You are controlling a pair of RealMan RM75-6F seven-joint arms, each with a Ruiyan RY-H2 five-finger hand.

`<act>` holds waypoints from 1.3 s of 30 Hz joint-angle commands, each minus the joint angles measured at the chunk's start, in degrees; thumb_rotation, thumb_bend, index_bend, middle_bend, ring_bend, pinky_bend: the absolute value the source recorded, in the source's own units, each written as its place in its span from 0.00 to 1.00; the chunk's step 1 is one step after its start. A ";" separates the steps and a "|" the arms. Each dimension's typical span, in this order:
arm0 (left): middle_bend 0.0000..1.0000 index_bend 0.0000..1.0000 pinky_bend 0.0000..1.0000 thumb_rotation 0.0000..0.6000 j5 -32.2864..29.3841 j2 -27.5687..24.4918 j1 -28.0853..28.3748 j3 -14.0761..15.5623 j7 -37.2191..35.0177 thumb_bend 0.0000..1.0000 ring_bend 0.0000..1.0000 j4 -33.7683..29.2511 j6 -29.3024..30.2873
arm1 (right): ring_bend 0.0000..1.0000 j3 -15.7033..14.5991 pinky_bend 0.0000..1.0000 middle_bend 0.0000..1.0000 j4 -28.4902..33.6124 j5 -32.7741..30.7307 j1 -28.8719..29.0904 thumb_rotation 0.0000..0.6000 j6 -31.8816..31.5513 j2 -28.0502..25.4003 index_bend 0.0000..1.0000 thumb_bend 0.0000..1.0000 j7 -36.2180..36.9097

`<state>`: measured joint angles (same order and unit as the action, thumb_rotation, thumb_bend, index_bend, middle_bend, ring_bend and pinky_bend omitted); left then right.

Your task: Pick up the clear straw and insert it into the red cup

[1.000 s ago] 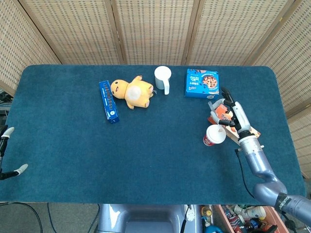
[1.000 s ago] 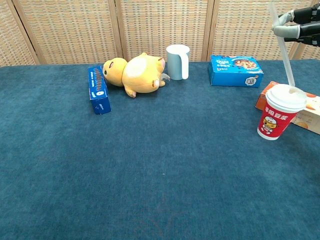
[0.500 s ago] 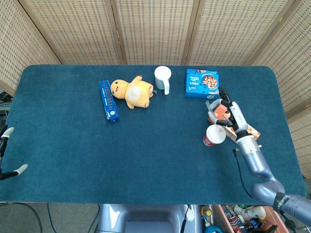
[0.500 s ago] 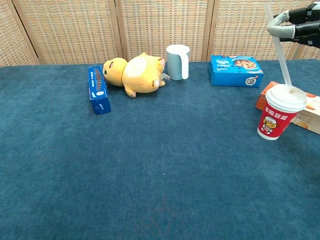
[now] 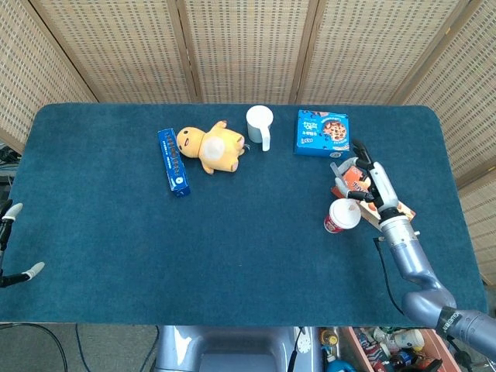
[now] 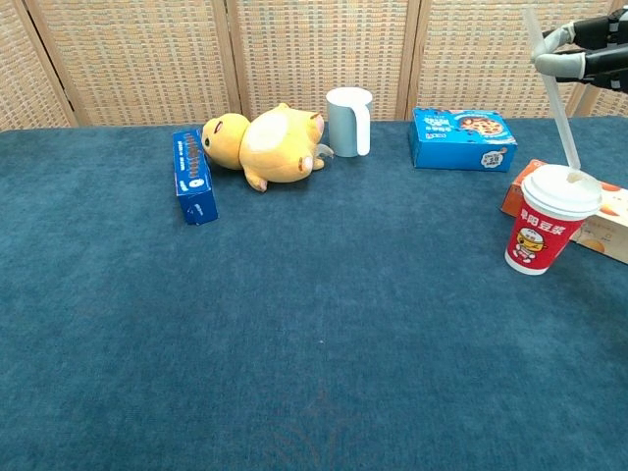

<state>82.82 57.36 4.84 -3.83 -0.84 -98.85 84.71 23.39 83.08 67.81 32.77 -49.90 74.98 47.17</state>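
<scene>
The red cup [image 6: 546,228] with a white lid stands at the right of the table, also seen from above [image 5: 339,217]. The clear straw [image 6: 557,103] slants down to the lid, and its lower end meets the lid's top near the right side. Whether that end has gone through the lid I cannot tell. My right hand [image 6: 581,51] [image 5: 370,187] pinches the straw near its upper end, above and just behind the cup. Only the fingertips of my left hand [image 5: 11,246] show, at the table's near left edge; they are spread and hold nothing.
An orange snack box [image 6: 601,218] lies right behind the cup, under my right hand. Along the back stand a blue cookie box [image 6: 463,137], a white mug [image 6: 348,120], a yellow plush toy [image 6: 263,145] and a narrow blue box [image 6: 192,177].
My right hand and the straw leaned slightly left, then came back right. The straw's lower end has stayed at the lid. The left hand has not moved.
</scene>
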 commanded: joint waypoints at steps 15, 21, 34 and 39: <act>0.00 0.00 0.00 1.00 0.01 0.14 0.00 0.04 0.26 0.15 0.00 0.02 -0.02 | 0.00 -0.94 0.00 0.00 -1.47 0.92 0.01 1.00 -0.03 0.73 0.70 0.55 1.74; 0.00 0.00 0.00 1.00 0.02 0.17 0.01 0.08 0.29 0.15 0.00 0.01 -0.09 | 0.00 -0.82 0.00 0.00 -1.59 0.85 0.06 1.00 -0.30 1.06 0.70 0.55 2.27; 0.00 0.00 0.00 1.00 0.02 0.11 0.02 0.15 -0.02 0.15 0.00 0.05 -0.24 | 0.00 -1.40 0.00 0.00 -3.18 1.92 -0.68 1.00 -0.41 2.11 0.70 0.55 6.49; 0.00 0.00 0.00 1.00 0.16 0.13 0.03 0.21 0.10 0.15 0.00 -0.01 -0.22 | 0.00 -1.79 0.00 0.00 -3.53 3.64 -1.27 1.00 -1.15 2.52 0.71 0.55 9.97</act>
<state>82.97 57.48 4.87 -3.62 -0.75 -98.85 84.48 21.81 79.74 70.82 31.74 -50.77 77.32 56.25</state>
